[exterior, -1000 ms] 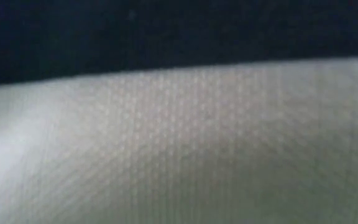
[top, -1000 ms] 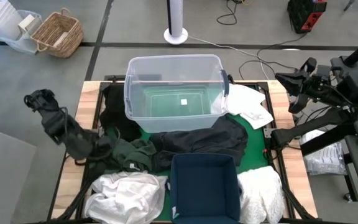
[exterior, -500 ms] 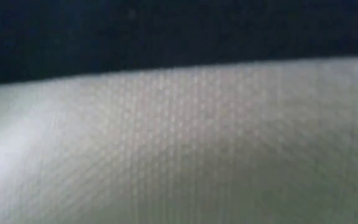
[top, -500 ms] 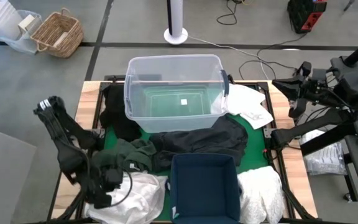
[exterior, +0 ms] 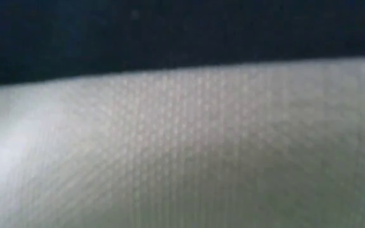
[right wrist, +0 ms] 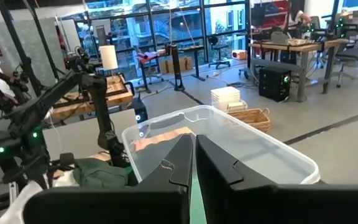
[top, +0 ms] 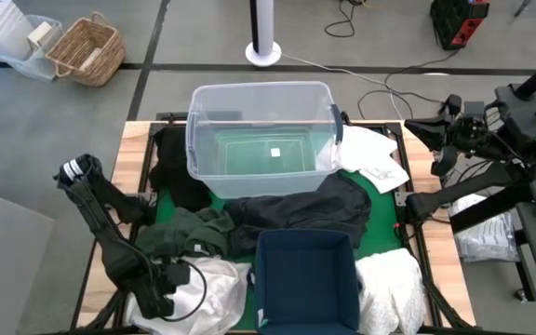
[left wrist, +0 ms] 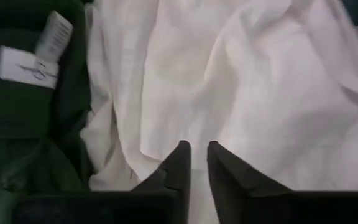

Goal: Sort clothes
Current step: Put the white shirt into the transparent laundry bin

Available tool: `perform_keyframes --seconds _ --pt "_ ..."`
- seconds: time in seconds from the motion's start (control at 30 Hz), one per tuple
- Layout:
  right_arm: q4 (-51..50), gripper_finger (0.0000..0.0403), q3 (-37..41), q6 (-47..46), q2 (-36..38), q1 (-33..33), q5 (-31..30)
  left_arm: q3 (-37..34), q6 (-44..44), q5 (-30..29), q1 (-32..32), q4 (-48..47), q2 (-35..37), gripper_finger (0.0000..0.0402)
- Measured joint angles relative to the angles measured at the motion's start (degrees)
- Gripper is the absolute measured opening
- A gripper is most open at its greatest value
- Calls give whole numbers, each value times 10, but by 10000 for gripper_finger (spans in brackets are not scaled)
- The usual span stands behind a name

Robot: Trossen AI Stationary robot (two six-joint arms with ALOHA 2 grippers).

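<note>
Six clothes on the tabletop [top: 136,140], counted from above: three white, three dark. White ones: one at the front left corner [top: 214,279], one at the front right corner [top: 391,287], one at the back right [top: 372,154] beside the tub. Dark ones: a black garment [top: 173,167] at the back left, a dark green garment [top: 192,231] with white labels just in front of it, and a black or navy garment [top: 305,207] spread across the middle.

Two containers. Clear plastic tub [top: 261,93] at the back centre, showing the green mat through its floor and one small white square. Navy blue square bin [top: 305,279] at the front centre, between the two front white garments, showing only its own dark blue inside.

Two hands. Left hand [top: 161,293] coming down above the front left white garment; fingers parted by a narrow gap, tips still above the white cloth, nothing seen pinched between them. Right hand [top: 440,140] waiting off the right edge of the tabletop, fingers pressed together, holding nothing.

Low view filled by white fabric [exterior: 182,145] close up, under a dark band.
</note>
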State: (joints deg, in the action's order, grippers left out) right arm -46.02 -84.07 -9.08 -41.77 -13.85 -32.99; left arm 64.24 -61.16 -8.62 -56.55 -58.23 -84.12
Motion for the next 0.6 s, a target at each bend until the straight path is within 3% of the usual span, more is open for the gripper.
perform_keyframes --seconds 0.43,0.6 --pt "-1 13 0 -20 -6 0 5 0 -44 -31 0 -28 -21 230" --pt "-4 13 0 -30 -9 0 5 -24 -40 -43 1 -9 -20 283"
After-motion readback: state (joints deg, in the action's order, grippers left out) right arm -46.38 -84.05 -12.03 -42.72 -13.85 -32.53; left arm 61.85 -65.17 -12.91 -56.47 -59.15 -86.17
